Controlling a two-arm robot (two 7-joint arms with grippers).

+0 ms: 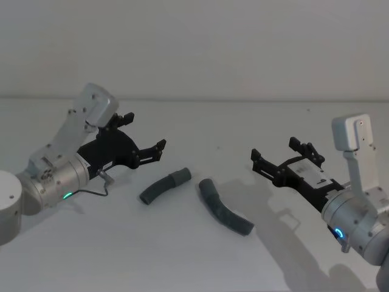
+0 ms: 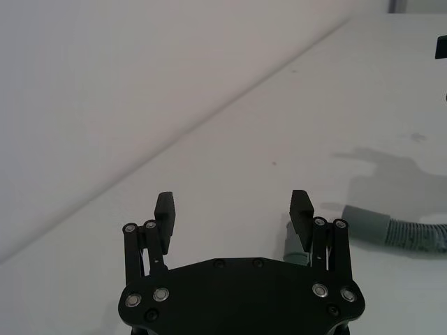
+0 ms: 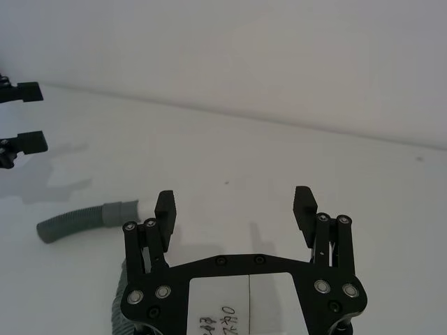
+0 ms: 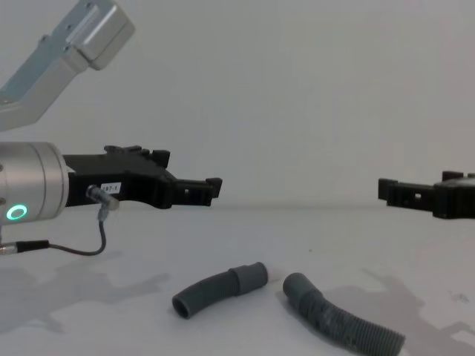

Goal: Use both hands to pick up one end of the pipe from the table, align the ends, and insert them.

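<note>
Two dark-grey corrugated pipe pieces lie on the white table (image 1: 194,255). In the head view the left piece (image 1: 163,186) and the right piece (image 1: 226,208) sit with their smooth cuff ends (image 1: 181,176) (image 1: 206,185) close together but apart. My left gripper (image 1: 144,131) hovers open, up and to the left of the left piece. My right gripper (image 1: 275,148) hovers open to the right of the right piece. The chest view shows both pieces (image 4: 219,288) (image 4: 338,320) below the grippers (image 4: 211,189) (image 4: 390,191). Neither gripper touches a pipe.
A pale wall (image 1: 194,48) runs behind the table. A thin black cable (image 1: 97,188) loops from my left wrist down near the table. Bare table lies in front of the pipes.
</note>
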